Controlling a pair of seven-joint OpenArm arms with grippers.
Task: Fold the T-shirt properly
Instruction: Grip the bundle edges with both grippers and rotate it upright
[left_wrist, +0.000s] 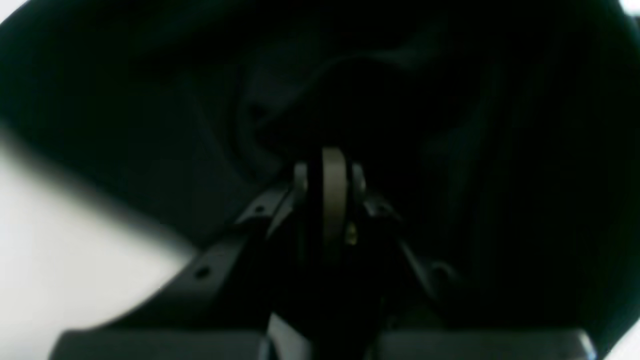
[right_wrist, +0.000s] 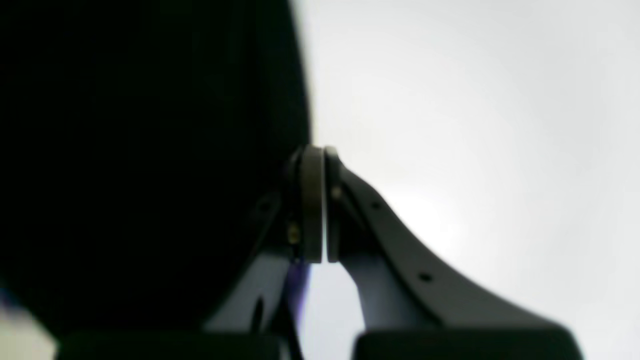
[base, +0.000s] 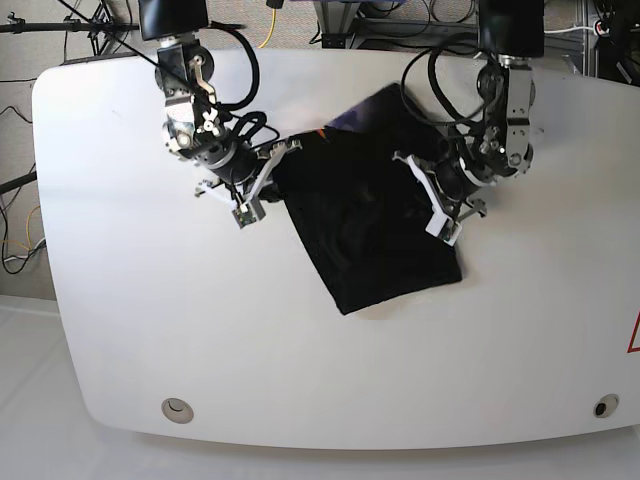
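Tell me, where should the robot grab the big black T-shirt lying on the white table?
Probably the soft black cloth T-shirt is best pinched at its lower corner, coming from the near edge of the white table. That corner lies flat, bare and clear of both arms, so thin cloth can be lifted and folded upward.

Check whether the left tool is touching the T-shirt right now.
Touching. In the left wrist view, the left tool has its closed tips buried in the black T-shirt, which fills most of the frame around them.

One black T-shirt (base: 370, 225) lies on one white table (base: 150, 330), flanked by two robot arms; two small round fittings sit near the table's front edge.
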